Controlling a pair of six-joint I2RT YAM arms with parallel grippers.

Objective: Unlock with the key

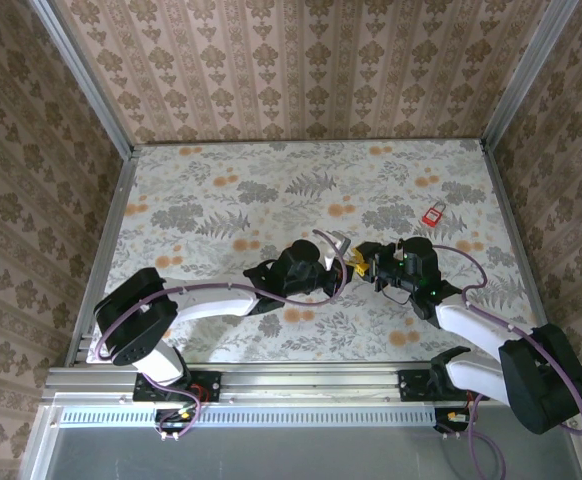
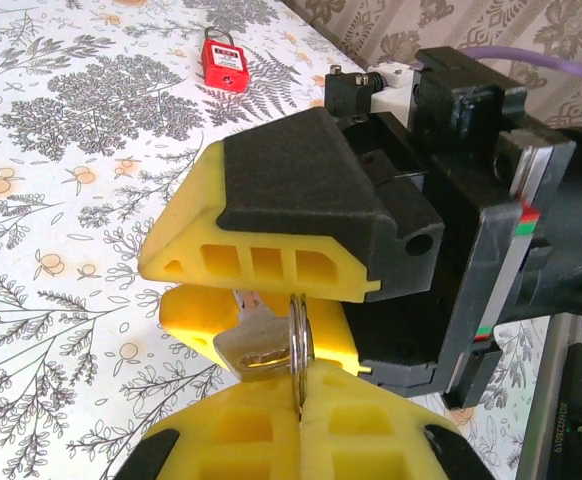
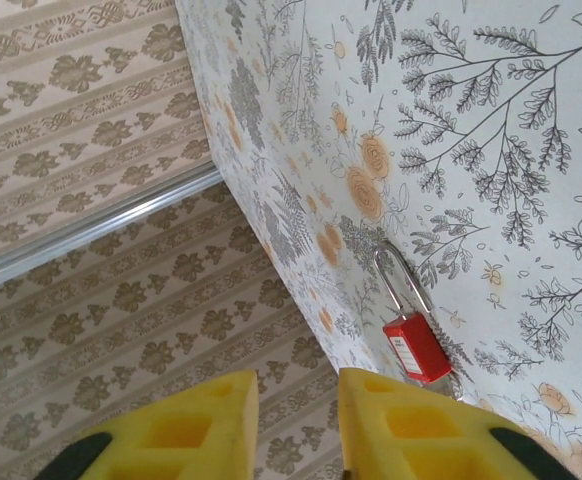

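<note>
Tabletop: padlock alone toward right edge; left jaws clamp key; right jaws ajar.

Top external camera looks down from above and behind the arms, taking in the whole table, bases at bottom edge. Left wrist camera, close on the key, faces across the table; padlock at top. Right wrist camera, rolled sideways, views table and wall, padlock lower right. All three share the padlock.
</note>
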